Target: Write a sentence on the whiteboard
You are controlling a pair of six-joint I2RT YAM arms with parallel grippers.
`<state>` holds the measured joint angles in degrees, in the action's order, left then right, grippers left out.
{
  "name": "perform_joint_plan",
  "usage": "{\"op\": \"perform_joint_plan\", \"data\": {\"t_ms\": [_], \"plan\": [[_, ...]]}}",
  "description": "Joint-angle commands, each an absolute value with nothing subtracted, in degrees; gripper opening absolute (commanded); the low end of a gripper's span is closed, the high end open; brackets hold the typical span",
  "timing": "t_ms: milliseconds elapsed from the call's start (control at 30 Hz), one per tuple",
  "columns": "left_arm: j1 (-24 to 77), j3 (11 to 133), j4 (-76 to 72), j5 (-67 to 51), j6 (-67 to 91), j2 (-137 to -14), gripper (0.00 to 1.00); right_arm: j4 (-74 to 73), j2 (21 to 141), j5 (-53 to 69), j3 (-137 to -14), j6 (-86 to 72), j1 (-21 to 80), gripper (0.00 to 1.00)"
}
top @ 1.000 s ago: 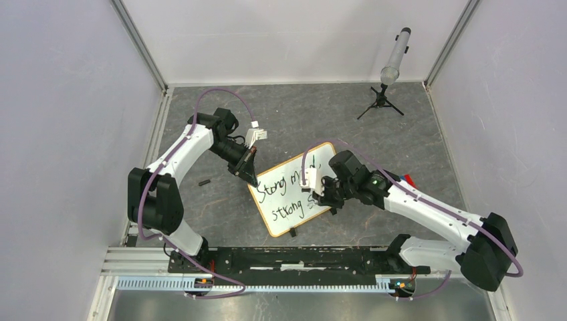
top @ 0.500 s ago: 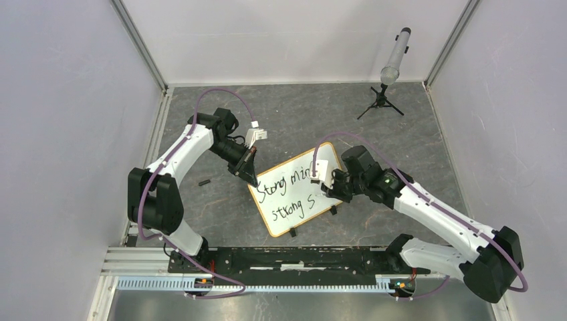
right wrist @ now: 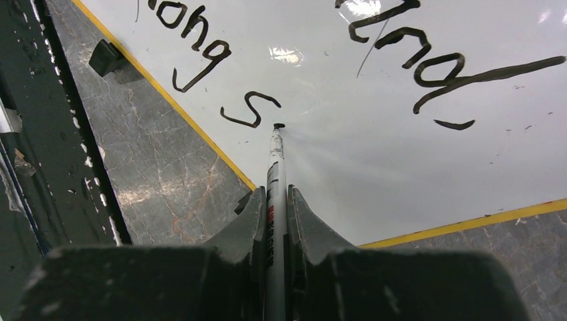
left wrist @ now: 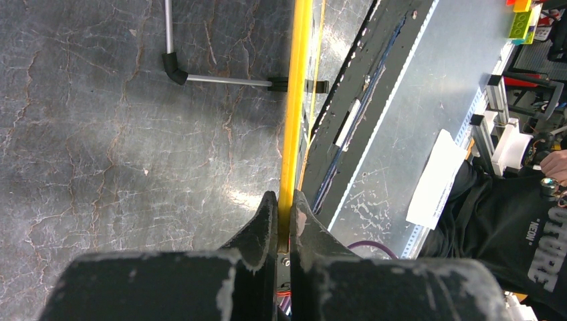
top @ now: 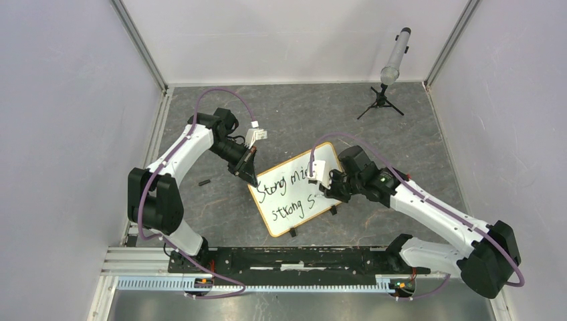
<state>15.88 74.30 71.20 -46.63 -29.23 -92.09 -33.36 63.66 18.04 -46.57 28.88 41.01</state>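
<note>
The whiteboard (top: 284,208) is propped at a tilt mid-table, orange-framed, with black writing "Stong mind," and "strong S". My left gripper (top: 252,175) is shut on its upper-left frame edge; the left wrist view shows the yellow edge (left wrist: 294,100) running away between my closed fingers (left wrist: 265,221). My right gripper (top: 330,189) is shut on a grey marker (right wrist: 275,174). The marker's black tip (right wrist: 278,126) touches the white surface (right wrist: 374,154) just right of the "S". The board's black feet (top: 292,232) point toward the arm bases.
A small tripod with a grey cylinder (top: 394,59) stands at the back right. A small black piece (top: 204,181) lies on the grey stone floor left of the board. A black rail (top: 294,257) runs along the near edge. White walls enclose three sides.
The right gripper with the marker moved a little to the right so the tip now touches beside the finished "S". The left arm has not moved.
</note>
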Motion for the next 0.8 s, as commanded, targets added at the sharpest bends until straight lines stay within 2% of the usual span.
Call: {"op": "perform_joint_plan", "data": {"t_ms": [0,400,767], "plan": [[16.06,75.05,67.66,-42.09,-28.69,-92.2,0.02,-32.12,64.25,18.42,-45.31,29.74,40.91,0.0],[16.07,75.07,67.68,-42.1,-28.82,-92.4,0.02,-34.72,63.16,14.45,-44.1,32.38,40.87,0.0],[16.03,75.3,67.68,-41.92,-28.68,-92.13,0.02,-32.63,63.02,10.63,-48.65,30.66,40.78,0.0]]}}
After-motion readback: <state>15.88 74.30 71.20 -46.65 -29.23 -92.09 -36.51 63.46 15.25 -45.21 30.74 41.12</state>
